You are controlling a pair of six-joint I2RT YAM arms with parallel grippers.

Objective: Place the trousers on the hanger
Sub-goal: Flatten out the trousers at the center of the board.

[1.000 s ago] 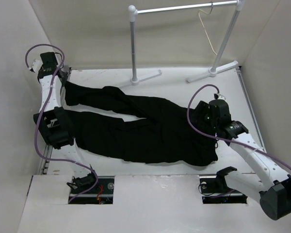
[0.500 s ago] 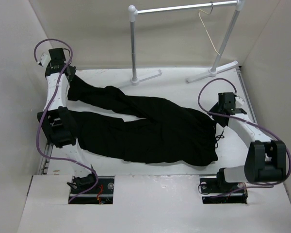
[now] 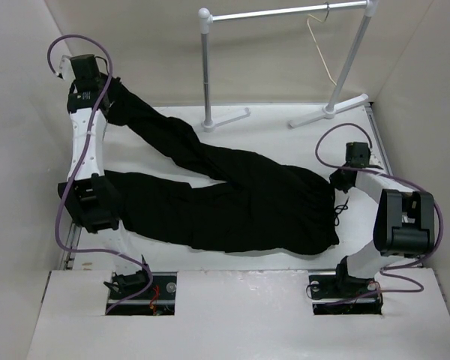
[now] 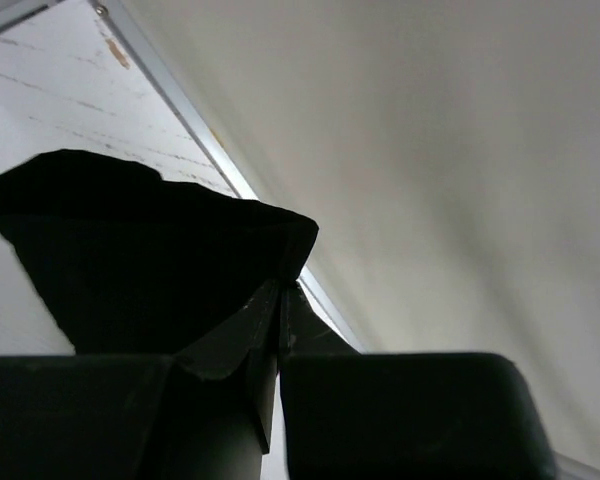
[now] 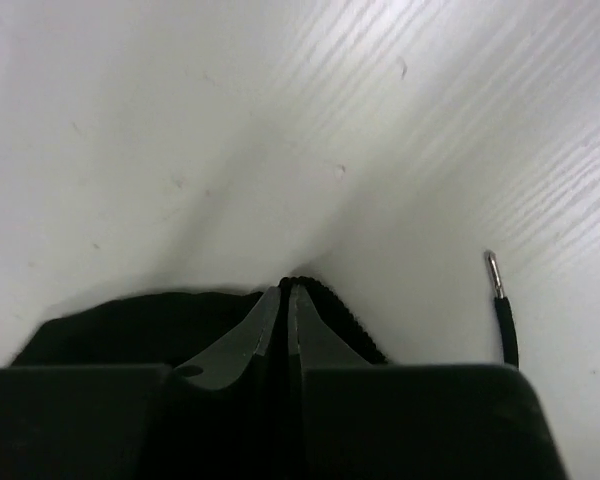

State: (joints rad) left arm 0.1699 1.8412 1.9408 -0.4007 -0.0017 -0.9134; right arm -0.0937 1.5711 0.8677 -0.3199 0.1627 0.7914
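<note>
The black trousers (image 3: pixel 232 202) lie spread across the white table (image 3: pixel 285 135), waist to the right and legs to the left. My left gripper (image 3: pixel 109 94) is raised at the far left corner, shut on the cuff end of the far leg (image 4: pixel 130 250), which hangs from the left gripper (image 4: pixel 282 292) above the table. My right gripper (image 3: pixel 337 180) is low at the waist's right edge; in the right wrist view the right gripper (image 5: pixel 292 290) is shut on the ribbed waistband (image 5: pixel 340 305). The pale hanger (image 3: pixel 320 46) hangs on the rail at the back right.
A white-and-silver rail stand (image 3: pixel 205 71) stands at the back, its feet (image 3: pixel 226 120) on the table's far part. A drawstring end (image 5: pixel 502 315) lies loose on the table beside the waist. Walls close in on the left, back and right.
The left gripper has lifted the leg end up and towards the far left corner. The right arm has swung to the waist's right edge and its jaws have closed on the waistband.
</note>
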